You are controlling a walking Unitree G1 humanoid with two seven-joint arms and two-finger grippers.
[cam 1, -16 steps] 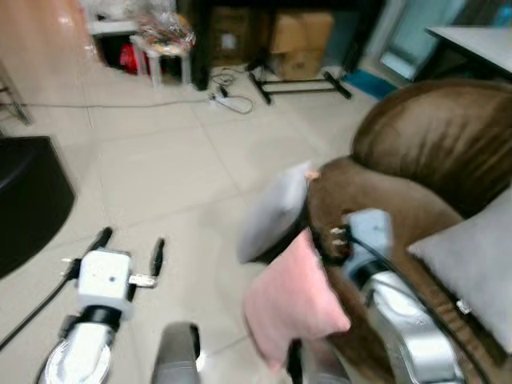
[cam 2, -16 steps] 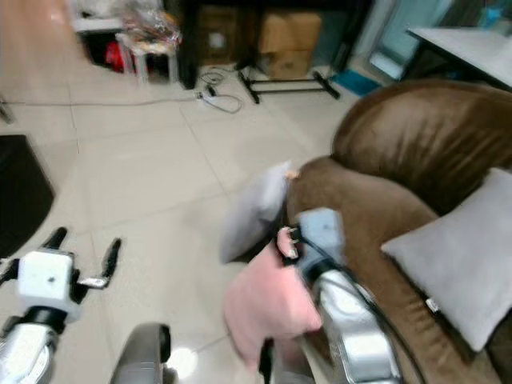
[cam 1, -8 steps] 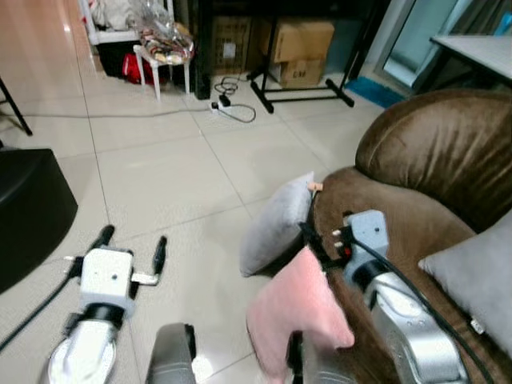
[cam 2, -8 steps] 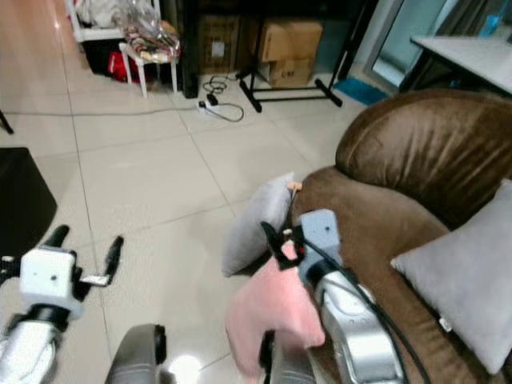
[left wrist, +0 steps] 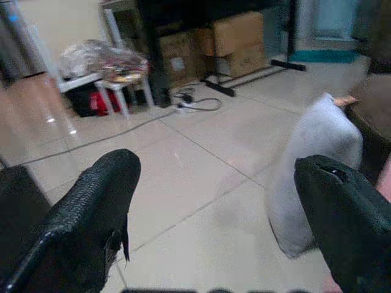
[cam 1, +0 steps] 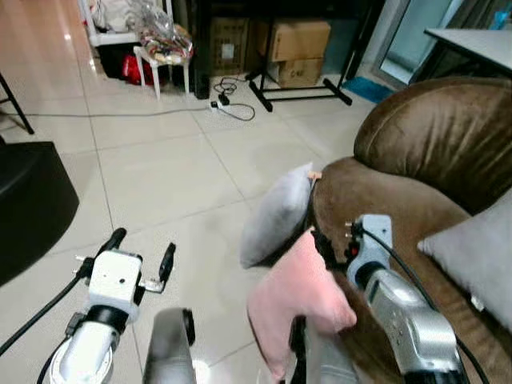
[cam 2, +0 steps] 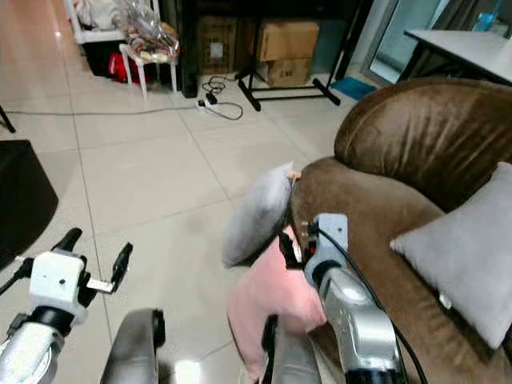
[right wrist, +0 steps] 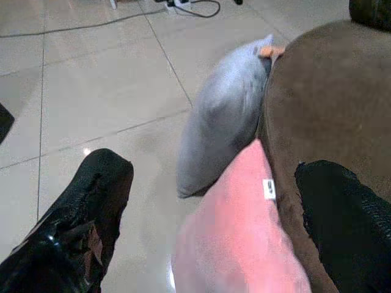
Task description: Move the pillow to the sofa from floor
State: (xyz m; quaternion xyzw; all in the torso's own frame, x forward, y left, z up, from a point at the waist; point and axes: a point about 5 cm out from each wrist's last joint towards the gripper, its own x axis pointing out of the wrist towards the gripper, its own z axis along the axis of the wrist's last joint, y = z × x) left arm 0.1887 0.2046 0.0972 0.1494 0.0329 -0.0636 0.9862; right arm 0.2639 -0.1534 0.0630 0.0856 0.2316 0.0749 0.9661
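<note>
**Right gripper poised over pink pillow, grasp not made**

Right gripper (right wrist: 208, 201) spread wide, straddling the soft pink square fabric pillow (right wrist: 244, 244) propped against the brown velvet sofa's seat. Grey fabric pillow (right wrist: 223, 122) leans just beyond it.

Risks: fingers closing on sofa fabric, or nudging grey one over. Left gripper (cam 1: 140, 252) spread, idle above the tiled floor (cam 1: 160, 168).

Grey pillow (cam 1: 278, 216) stands on floor (cam 1: 168, 168), leaning against brown sofa (cam 1: 416, 152)
</note>
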